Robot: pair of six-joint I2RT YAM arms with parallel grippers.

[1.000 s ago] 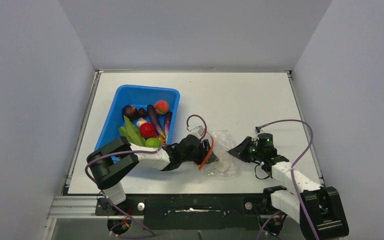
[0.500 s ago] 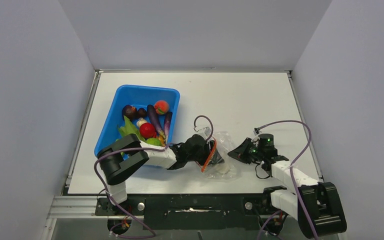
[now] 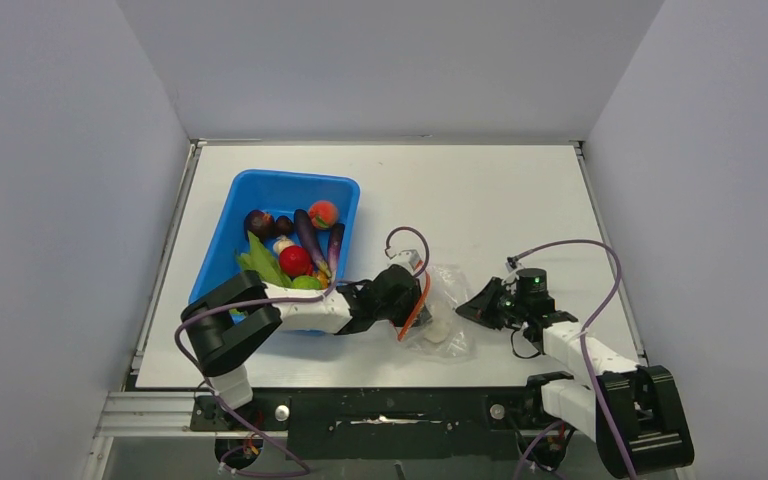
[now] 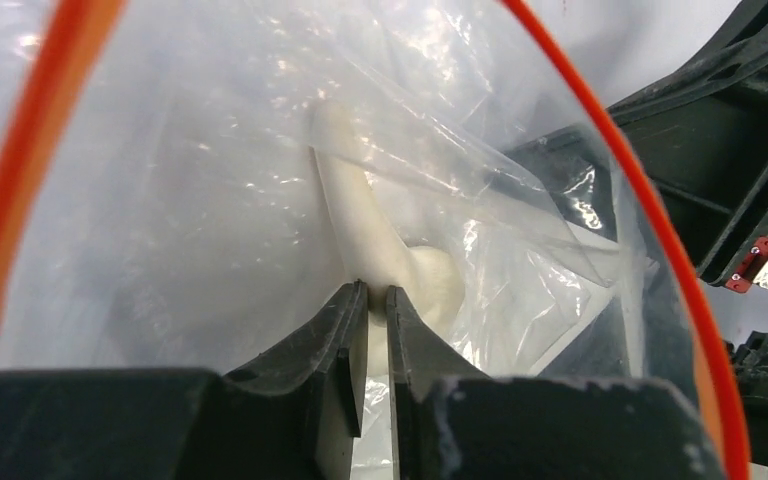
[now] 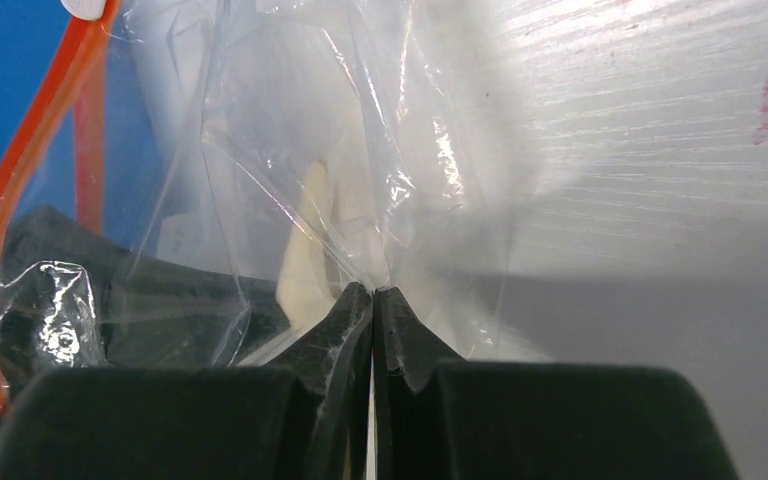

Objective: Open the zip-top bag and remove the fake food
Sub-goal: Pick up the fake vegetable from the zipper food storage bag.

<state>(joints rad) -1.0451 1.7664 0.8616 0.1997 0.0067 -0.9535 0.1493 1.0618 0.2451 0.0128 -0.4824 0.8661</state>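
From above, the bag [image 3: 447,300] lay on the table [image 3: 520,200], with the blue bin [image 3: 290,180] to the left of it. The bin held many toys [image 3: 295,260]. The left gripper [image 3: 415,310] was in the bag's open mouth, right by the orange zipper [image 3: 422,295]. A second ago it was already inside, and its jaws were wide. It had since squeezed them nearly shut. One white food [image 3: 440,333] sat inside the bag, low down near the front. The right gripper [image 3: 467,311] was at the bag's right side, and it had not moved.

The left wrist camera looked into the bag [image 4: 160,200]. The zipper [image 4: 20,190] curved round both sides like a big ring. The left gripper [image 4: 375,295] had its jaws almost together, and the white food [image 4: 360,210] was right at the tips. White showed in the thin gap, so it looked pinched.

In the right wrist view, the right gripper [image 5: 373,293] was closed tight on a fold of the bag [image 5: 440,150]. The white food [image 5: 305,250] showed through the plastic, just past the tips. The zipper [image 5: 20,190] was at the bag's left end.

So the bag was open, and the grab looked done. I think the next job was to pull the food out while the other side held on.
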